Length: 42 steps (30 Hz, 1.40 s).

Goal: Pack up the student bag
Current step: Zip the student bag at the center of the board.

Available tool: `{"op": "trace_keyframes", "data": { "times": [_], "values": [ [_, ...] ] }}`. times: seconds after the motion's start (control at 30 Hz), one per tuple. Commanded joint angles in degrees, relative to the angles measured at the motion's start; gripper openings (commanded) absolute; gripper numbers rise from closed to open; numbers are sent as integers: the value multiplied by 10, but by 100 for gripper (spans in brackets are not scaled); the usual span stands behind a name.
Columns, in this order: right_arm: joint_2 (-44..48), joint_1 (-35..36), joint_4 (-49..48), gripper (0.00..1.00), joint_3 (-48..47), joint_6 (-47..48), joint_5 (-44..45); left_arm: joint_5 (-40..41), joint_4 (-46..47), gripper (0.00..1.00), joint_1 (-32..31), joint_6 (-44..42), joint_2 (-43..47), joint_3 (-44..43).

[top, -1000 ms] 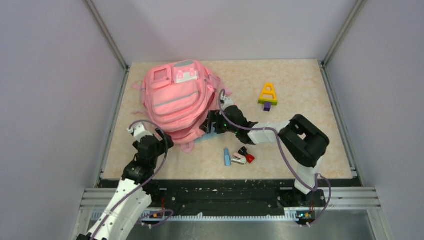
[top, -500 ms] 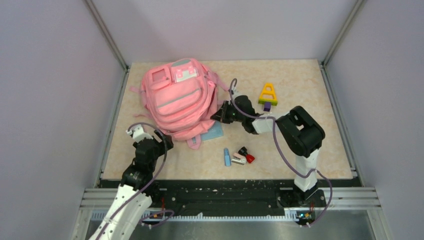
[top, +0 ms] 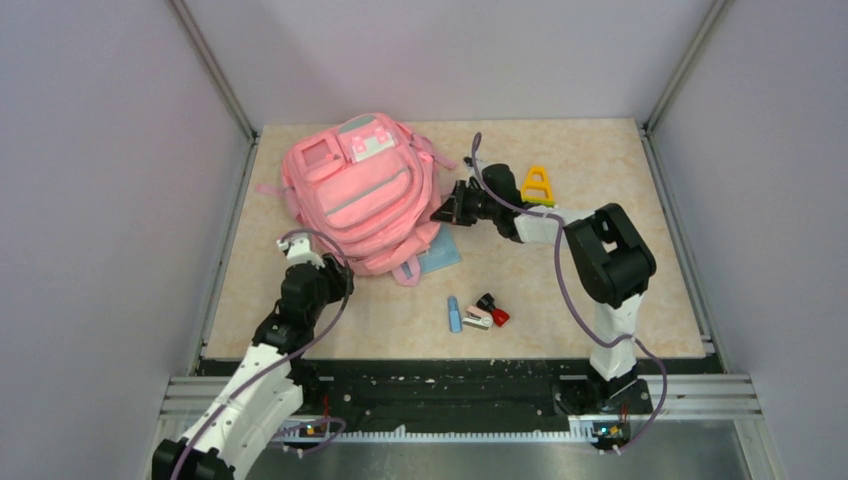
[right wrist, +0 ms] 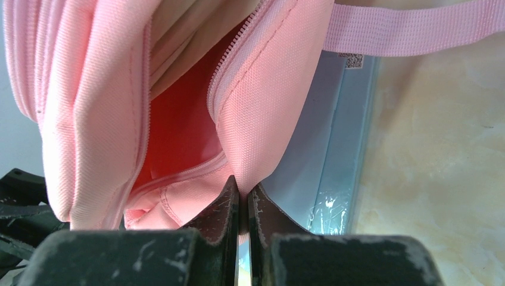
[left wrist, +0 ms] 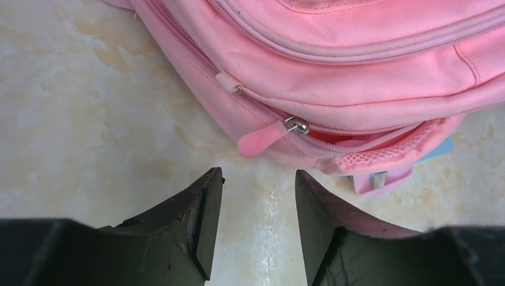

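Pink nylon. Left gripper (left wrist: 257, 179): jaws apart, empty, just short of zip pull (left wrist: 262, 137). Student bag (top: 355, 195): flat, rear left of table (top: 620, 160). Right gripper (right wrist: 243, 190): clenched on opening's edge; advise holding it taut, closing squarely on the pull.

Matt woven cloth student bag (left wrist: 357, 59), shiny metal zip slider (left wrist: 297, 125), smooth tabletop (left wrist: 77, 119)

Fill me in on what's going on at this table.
Two robot arms are working on a pink backpack. The right gripper is clamped on the fabric edge beside its open zipper. The left gripper, jaws apart and empty, sits just short of a pink zipper pull. Small items lie unpacked nearby.
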<state>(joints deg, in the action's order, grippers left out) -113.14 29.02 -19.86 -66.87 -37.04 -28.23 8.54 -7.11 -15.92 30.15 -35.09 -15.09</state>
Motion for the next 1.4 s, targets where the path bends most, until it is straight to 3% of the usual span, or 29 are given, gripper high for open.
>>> {"op": "trace_keyframes", "data": {
  "times": [0.0, 0.3, 0.43, 0.53, 0.83, 1.1, 1.37],
  "values": [
    [2, -5, -28, 0, -29, 17, -23, 0, 100, 50, 4, -30, -57, -20],
    [9, -5, -20, 0, -29, 24, -29, -1, 116, 39, 19, -46, -114, -44],
    [8, -5, -21, 0, -28, 23, -32, -1, 129, 43, 30, -57, -111, -39],
    [7, -5, -20, 0, -29, 24, -34, -18, 140, 41, 40, -62, -117, -37],
    [4, -4, -16, 0, -30, 28, -36, -114, 170, 16, 44, -76, -144, -38],
    [-1, -5, -21, 0, -29, 26, -45, -99, 180, 36, 44, -69, -155, -35],
    [2, 0, -33, 0, -3, 17, -42, -109, 205, 40, 44, -13, -159, -29]
  ]
}}
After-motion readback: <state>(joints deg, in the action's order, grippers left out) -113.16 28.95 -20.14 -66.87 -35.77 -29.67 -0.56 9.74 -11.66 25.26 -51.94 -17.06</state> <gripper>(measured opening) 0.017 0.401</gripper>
